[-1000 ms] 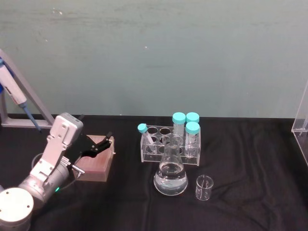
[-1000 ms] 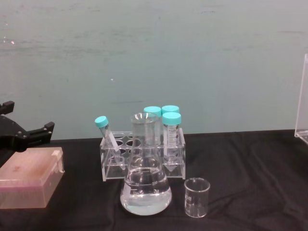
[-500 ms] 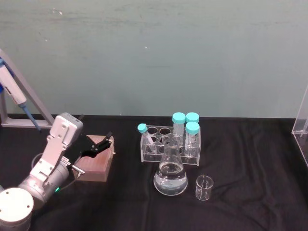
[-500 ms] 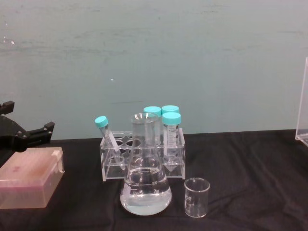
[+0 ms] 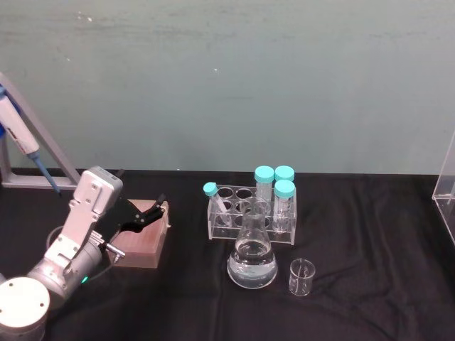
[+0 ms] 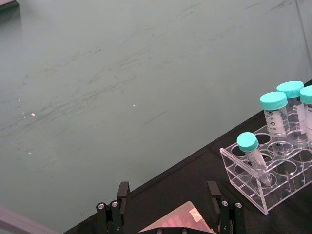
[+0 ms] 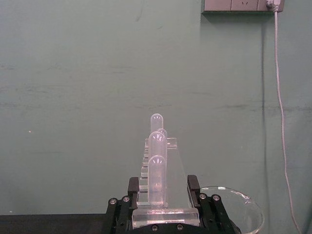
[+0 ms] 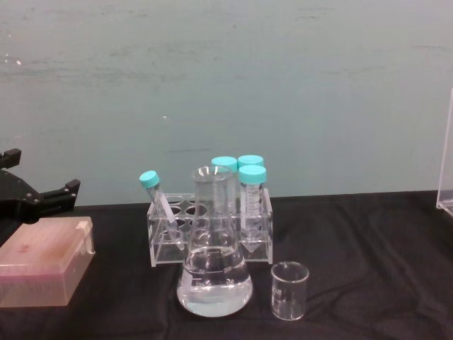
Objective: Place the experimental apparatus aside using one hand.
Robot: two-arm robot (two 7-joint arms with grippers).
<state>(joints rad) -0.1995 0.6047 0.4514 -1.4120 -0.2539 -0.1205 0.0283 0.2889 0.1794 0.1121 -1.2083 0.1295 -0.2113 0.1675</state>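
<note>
Two black jaws of the right gripper pinch the tall clear acrylic stand at its base; light, stiff, slippery, I judge; the left gripper hangs open.

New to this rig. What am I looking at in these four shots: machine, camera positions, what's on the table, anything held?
It is a two-armed robot with a black gripper on each arm. One camera looks down from its head, one across from its chest, and one sits on each wrist. On the black table stand a clear rack of teal-capped tubes, a conical flask with clear liquid and a small beaker. The left gripper hovers open over a pink box. In the right wrist view, the right gripper is clamped on a clear acrylic stand of tubes.
</note>
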